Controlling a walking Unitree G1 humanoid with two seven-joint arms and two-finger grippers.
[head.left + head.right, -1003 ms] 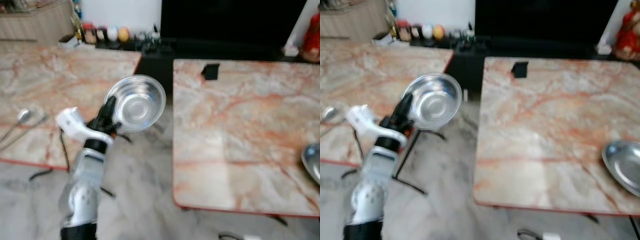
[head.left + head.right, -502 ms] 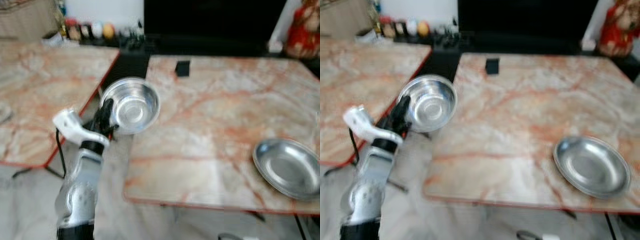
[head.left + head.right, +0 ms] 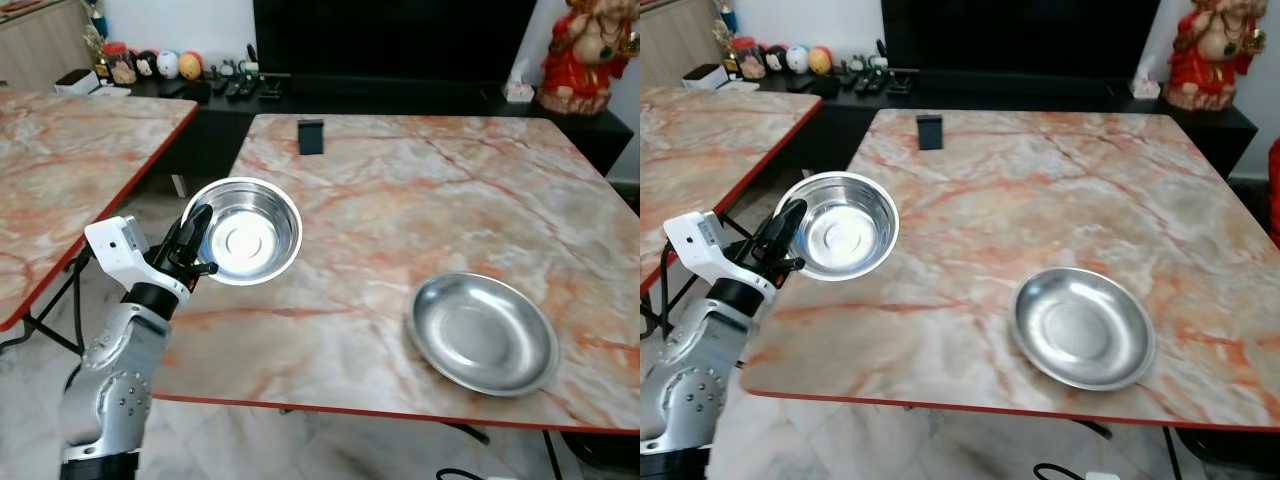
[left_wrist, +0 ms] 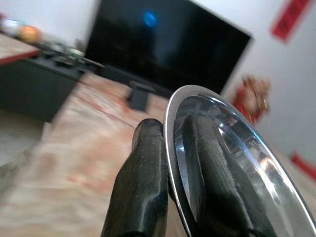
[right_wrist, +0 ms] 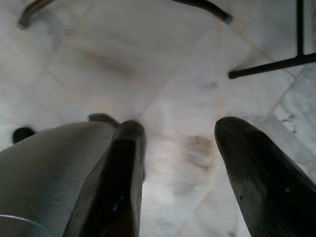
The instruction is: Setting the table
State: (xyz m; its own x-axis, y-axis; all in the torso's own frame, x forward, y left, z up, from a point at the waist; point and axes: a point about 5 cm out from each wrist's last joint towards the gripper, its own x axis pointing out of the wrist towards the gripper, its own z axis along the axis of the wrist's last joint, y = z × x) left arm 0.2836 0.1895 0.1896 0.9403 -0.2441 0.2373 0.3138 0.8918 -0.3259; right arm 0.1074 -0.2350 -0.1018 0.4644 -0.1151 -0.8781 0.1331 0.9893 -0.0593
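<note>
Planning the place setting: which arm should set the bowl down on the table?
Left. The left gripper already pinches the steel bowl by its rim at the marble table edge; the right gripper hangs open over the floor.

The silver left arm is raised forward with its wrist bent upward. Its left pincer (image 3: 190,240) is clamped on the rim of a round shiny steel bowl (image 3: 243,231). The right pincer (image 5: 177,168) hangs low, fingers spread apart.

Marble table (image 3: 420,190) with 1 steel plate (image 3: 485,333), black block (image 3: 311,137).
</note>
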